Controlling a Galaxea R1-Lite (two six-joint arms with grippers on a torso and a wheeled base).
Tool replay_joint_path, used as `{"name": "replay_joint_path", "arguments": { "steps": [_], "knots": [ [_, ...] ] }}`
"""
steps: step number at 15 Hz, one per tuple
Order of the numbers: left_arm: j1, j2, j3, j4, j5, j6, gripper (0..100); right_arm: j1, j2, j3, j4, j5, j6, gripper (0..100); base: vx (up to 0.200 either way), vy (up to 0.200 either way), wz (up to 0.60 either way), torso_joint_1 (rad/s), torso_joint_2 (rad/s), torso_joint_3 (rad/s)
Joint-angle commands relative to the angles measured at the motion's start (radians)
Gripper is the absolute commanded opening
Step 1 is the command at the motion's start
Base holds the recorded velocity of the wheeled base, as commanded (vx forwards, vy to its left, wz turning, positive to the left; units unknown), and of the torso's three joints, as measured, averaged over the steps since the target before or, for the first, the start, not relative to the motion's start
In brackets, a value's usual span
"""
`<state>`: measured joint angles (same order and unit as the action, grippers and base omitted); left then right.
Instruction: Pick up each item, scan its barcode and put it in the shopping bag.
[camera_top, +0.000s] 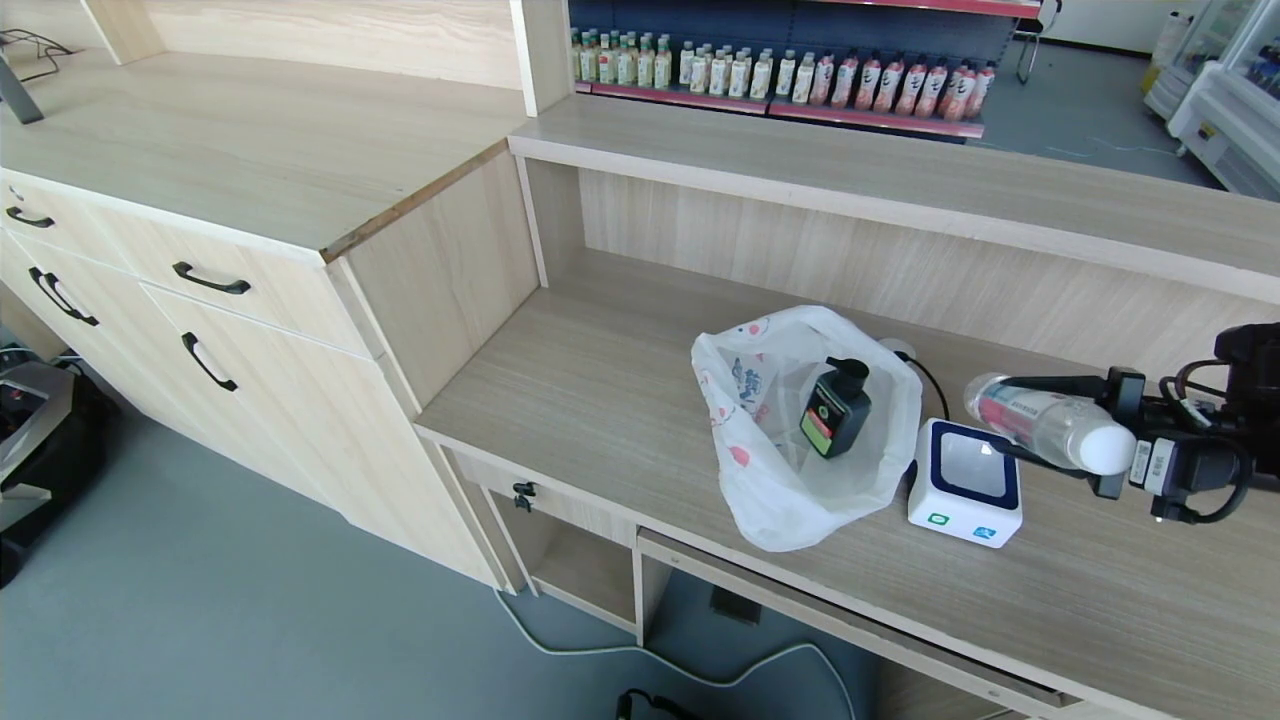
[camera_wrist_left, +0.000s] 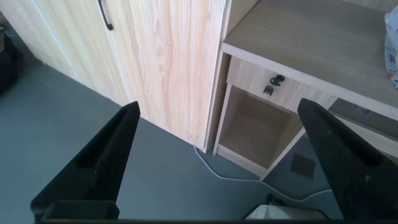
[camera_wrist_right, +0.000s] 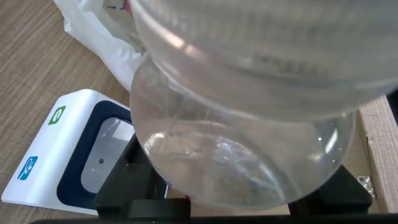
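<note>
My right hand (camera_top: 1010, 418) is closed around a clear plastic bottle (camera_top: 1050, 428). It holds the bottle sideways above the surface (camera_top: 620, 400), white cap toward the wrist and base pointing past the fingertips. The bottle looks thin-walled, smooth and round, so I judge it light, easily dented and liable to twist. A firm but gentle grip around the labelled middle suits it best. The head view gives the layout: the scanner (camera_top: 965, 480) is just below the fingertips, and the shopping bag (camera_top: 760, 470) lies beyond it with a dark bottle (camera_top: 836, 410) inside. The right wrist view adds the ribbed cap up close, with the scanner's window under it. The left wrist view shows my left hand (camera_wrist_left: 219, 107) spread wide and empty, above the floor.
</note>
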<state>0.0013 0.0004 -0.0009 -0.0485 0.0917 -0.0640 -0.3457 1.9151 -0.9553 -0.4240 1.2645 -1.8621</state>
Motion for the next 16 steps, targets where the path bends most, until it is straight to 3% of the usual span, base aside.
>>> {"name": "replay_joint_path", "arguments": {
  "steps": [1, 16],
  "knots": [
    [0.000, 0.000, 0.001, -0.001, 0.000, 0.000, 100, -0.002, 0.009, 0.001, -0.001, 0.000, -0.020, 0, 0.000, 0.000, 0.00, 0.000, 0.00, 0.000],
    [0.000, 0.000, 0.001, -0.001, 0.000, 0.000, 100, -0.002, -0.010, 0.059, 0.005, -0.037, -0.071, 0, 0.000, 0.000, 0.00, 0.000, 0.00, 0.000]
  ]
}}
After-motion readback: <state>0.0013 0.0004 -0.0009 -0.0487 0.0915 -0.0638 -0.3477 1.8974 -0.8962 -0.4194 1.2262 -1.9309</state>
